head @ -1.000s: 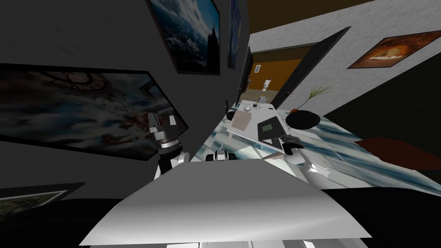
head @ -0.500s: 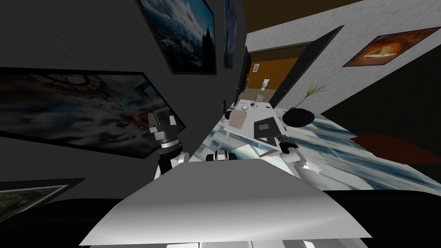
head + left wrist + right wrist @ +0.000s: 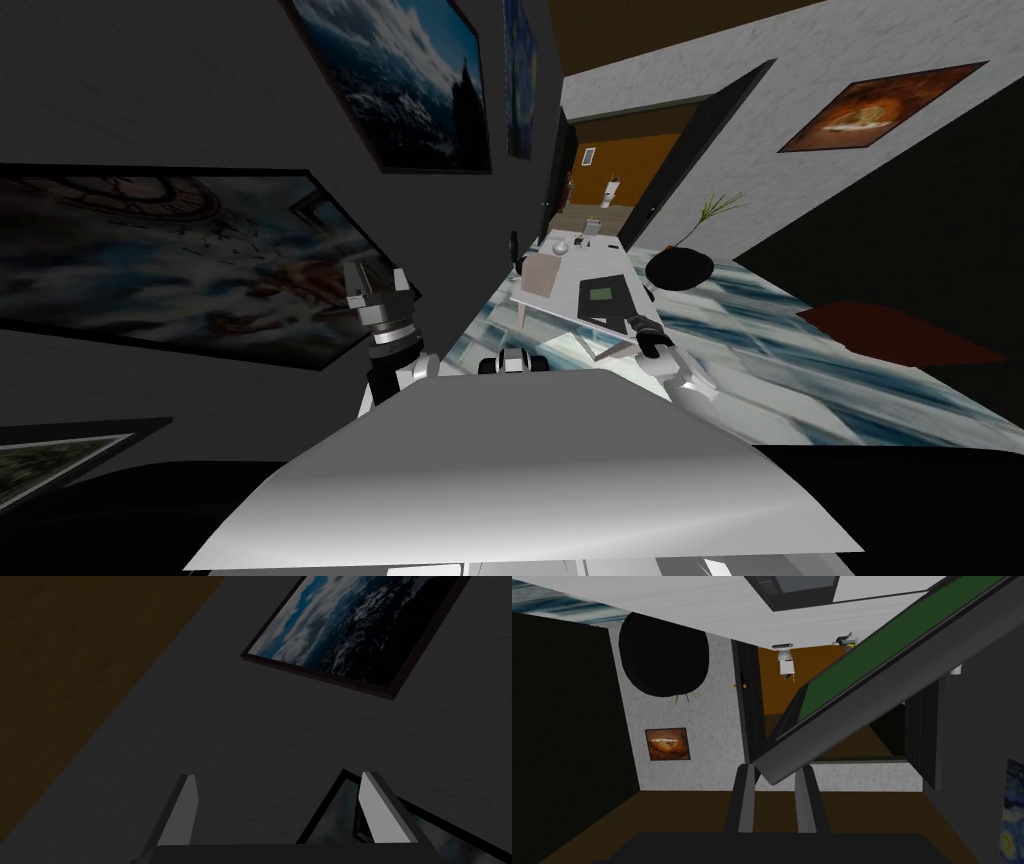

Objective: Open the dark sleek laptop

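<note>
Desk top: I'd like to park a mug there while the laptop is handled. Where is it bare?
Bare white desk lies between the beige pad and the laptop. The far end is crowded: a round white thing and small items. The near corner by the laptop is taken by the right gripper, shut on its lid.

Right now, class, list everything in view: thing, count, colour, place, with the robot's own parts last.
laptop: one, dark with green screen, on the table.
table: one, white, ahead of the robot.
pot: one, black, round, right of the table, with a green plant.
pictures: five, dark-framed, on the walls.
door: one, dark, open, beyond the table.
right gripper: one, grey, shut on the laptop.
left gripper: one, grey, open, raised near the wall.
</note>
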Controlling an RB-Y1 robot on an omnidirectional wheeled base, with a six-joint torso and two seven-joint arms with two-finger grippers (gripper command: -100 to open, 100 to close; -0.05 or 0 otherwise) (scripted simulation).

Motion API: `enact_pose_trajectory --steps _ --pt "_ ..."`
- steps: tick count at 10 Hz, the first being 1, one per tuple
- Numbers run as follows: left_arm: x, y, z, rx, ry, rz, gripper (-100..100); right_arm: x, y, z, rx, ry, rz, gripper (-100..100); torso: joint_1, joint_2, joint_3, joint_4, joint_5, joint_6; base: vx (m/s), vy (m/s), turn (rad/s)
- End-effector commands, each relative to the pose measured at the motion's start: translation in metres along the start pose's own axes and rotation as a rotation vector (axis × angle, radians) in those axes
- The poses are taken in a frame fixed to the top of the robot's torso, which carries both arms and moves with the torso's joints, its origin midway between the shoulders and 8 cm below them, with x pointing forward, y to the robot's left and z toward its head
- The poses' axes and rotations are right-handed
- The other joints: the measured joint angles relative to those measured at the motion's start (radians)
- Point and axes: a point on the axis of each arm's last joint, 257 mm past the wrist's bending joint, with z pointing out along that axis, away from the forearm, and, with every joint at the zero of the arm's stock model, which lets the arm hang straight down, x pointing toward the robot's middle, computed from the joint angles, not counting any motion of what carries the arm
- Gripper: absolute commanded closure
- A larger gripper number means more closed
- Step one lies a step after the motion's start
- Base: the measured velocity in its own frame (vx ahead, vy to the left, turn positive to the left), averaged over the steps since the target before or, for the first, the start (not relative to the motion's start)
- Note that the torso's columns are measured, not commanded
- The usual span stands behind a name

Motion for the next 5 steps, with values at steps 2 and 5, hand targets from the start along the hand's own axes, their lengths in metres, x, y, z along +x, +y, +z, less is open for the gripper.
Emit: enact_pose_trajectory --steps 2,5 --pt "0.0 0.0 0.0 0.0 0.0 0.0 0 0.005 0.005 0.001 -0.016 0.014 0.078 -100 -0.004 0.002 0.001 0.002 0.001 0.002 -0.04 -0.073 0.034" --pt "0.0 0.0 0.0 0.0 0.0 0.0 0 -0.008 -0.007 0.003 0.001 0.011 0.082 -100 0.002 0.005 0.002 0.002 0.004 0.005 -0.033 0.045 0.066"
